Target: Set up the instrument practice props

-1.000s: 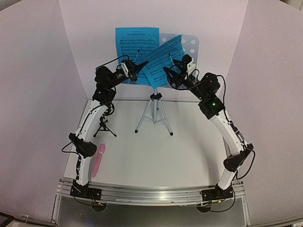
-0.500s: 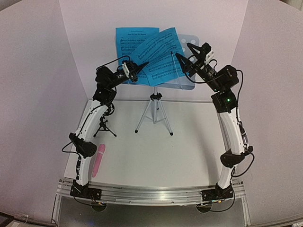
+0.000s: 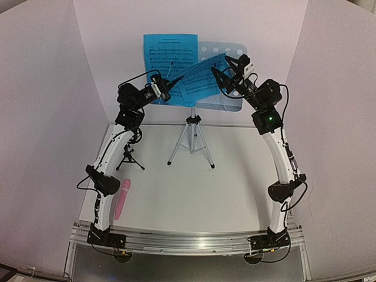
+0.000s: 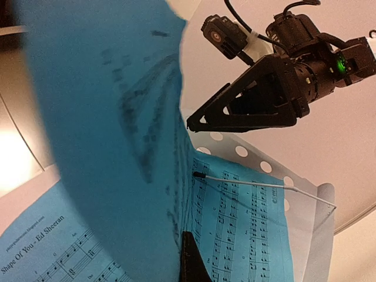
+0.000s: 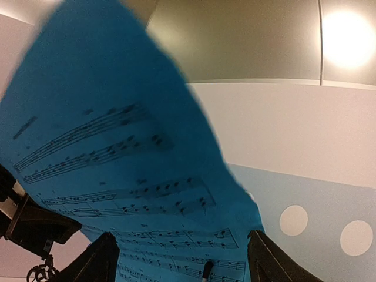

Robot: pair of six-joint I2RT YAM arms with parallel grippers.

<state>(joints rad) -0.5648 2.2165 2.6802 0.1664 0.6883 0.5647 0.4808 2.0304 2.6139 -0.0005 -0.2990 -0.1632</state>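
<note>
Top external shows the right pincer (image 3: 223, 66), a second ago low against the loose page (image 3: 200, 79), now up at its 2 o'clock corner, jaws spread and holding nothing. The left pincer (image 3: 168, 88) stays clamped on that page's 8 o'clock edge. The sheet bows forward off the music stand (image 3: 234, 50) at the tabletop's (image 3: 194, 194) 12 o'clock, and likely still needs seating.

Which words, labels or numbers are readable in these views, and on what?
"Shape Of You - Ed Sheeran": title on the flat blue music page, left wrist view.
Small line above that title: too small to read.
Mark on the music stand: blurred.
Overhead view: page titles too small.
</note>
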